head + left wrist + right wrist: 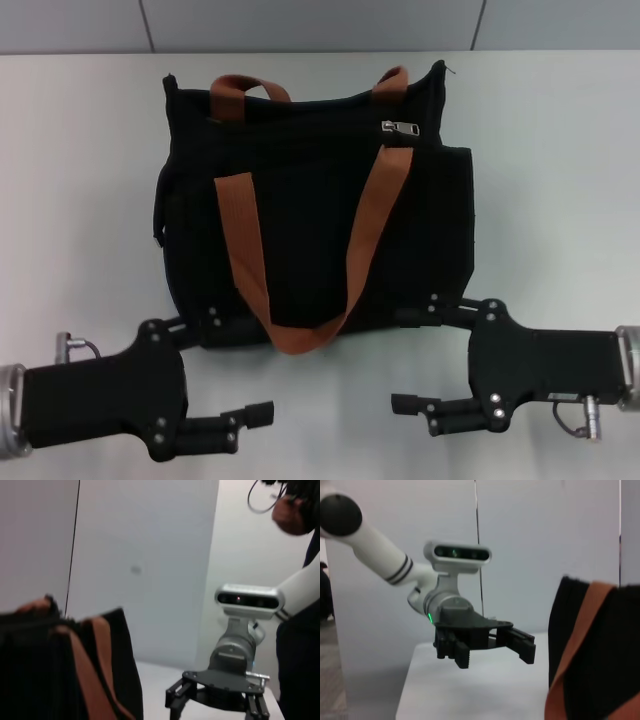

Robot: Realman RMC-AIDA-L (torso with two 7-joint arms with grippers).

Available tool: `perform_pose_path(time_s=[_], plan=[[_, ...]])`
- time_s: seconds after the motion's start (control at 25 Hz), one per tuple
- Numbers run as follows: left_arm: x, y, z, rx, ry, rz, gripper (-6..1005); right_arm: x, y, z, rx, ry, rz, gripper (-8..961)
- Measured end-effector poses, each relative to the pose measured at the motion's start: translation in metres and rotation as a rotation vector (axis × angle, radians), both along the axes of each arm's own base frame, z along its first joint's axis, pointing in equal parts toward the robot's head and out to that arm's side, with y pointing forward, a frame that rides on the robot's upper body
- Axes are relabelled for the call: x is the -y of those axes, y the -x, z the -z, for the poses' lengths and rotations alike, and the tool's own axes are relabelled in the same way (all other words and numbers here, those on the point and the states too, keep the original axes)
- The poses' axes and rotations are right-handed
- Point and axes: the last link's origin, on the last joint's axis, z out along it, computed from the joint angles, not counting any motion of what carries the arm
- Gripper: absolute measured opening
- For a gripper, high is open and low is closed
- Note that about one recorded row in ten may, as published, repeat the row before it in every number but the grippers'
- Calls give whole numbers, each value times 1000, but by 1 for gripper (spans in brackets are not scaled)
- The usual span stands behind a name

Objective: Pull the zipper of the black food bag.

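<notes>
Black food bag point(310, 220) stands upright, zipper point(400, 129) at its top edge.

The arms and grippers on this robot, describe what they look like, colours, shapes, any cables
Both arms are glossy white tubes; the left has black bands. Each ends in a silver metal wrist collar and a flat black plate. The left gripper and right gripper have black jointed fingers with silver screws and ribbed pads. A white-silver camera bar sits over each wrist, a thin grey cable loops beside it, and a green light glows on the left wrist.
</notes>
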Motion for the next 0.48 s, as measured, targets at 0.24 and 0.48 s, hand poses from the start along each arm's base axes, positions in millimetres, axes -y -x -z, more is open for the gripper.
perform_pose_path(time_s=[0.24,0.48], plan=[[1,1,2,-13,13,1,811,0,0,7,8,-3,-1,835],[1,2,2,-21,11,-1,811,0,0,7,11,-5,0,835]])
